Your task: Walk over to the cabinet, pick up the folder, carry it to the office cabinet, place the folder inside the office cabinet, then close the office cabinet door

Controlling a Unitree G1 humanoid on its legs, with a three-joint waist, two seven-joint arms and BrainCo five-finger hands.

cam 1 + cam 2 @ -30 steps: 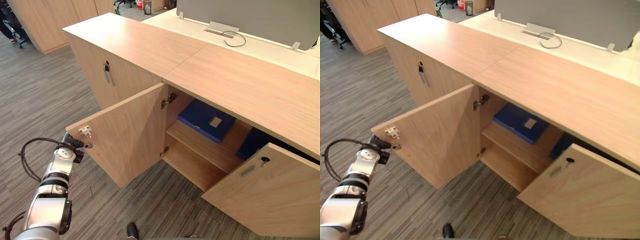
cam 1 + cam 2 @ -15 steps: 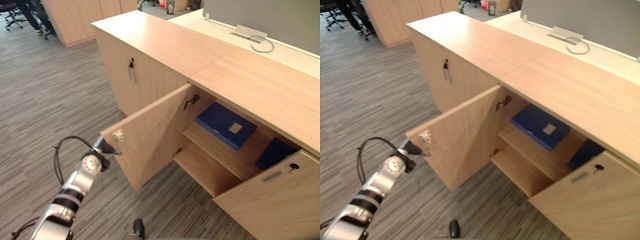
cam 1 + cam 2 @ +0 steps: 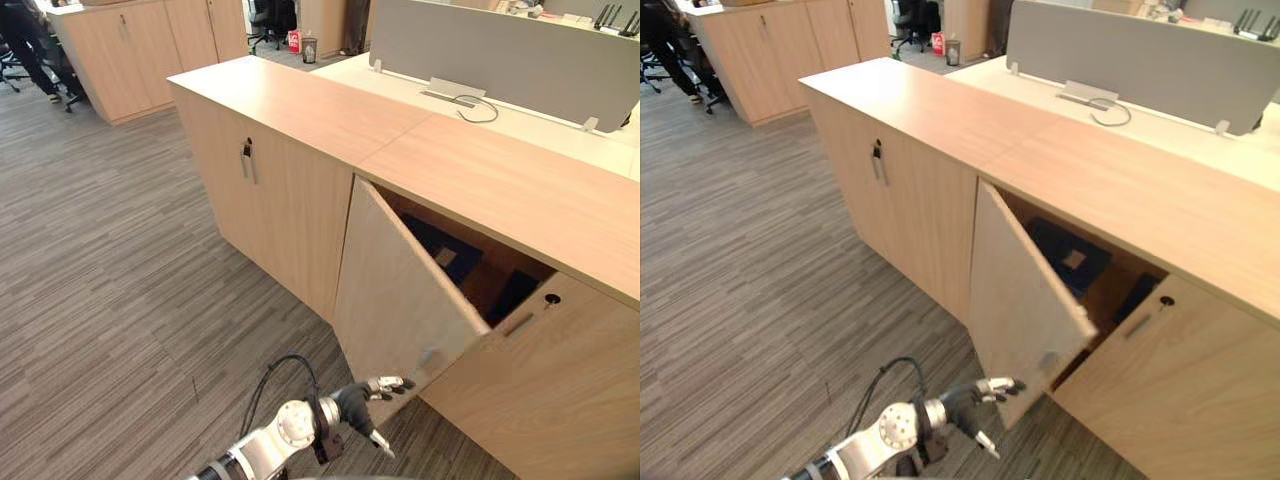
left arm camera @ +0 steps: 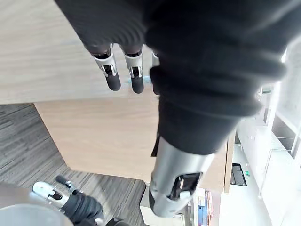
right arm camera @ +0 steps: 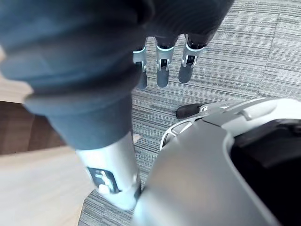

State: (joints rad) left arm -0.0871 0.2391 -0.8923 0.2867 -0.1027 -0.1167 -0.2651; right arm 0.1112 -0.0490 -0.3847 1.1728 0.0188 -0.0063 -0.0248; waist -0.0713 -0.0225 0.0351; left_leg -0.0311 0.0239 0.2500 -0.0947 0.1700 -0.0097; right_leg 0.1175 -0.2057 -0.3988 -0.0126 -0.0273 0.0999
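From my seat I see the office cabinet [image 3: 500,175] with its door [image 3: 395,300] standing ajar, swung most of the way toward the cabinet front but with a wedge-shaped gap open along its free edge. The left hand [image 3: 358,402] is low at the outer face of that door, by its lower free corner. Its fingers are straight, not curled round anything, and the fingertips [image 4: 113,84] look to be touching the wood of the door face. Behind the door, through the gap, I can make out the blue folder [image 3: 1068,256] lying flat on the shelf [image 3: 1102,290] inside. A second dark blue item [image 3: 516,290] sits further from the door on the same level. Just beside the door's free edge is the neighbouring door [image 3: 565,390], shut, with a key [image 3: 552,298] in its lock. The right hand [image 5: 162,66] hangs away from the door over the grey carpet [image 5: 235,52], fingers straight and relaxed, holding nothing.
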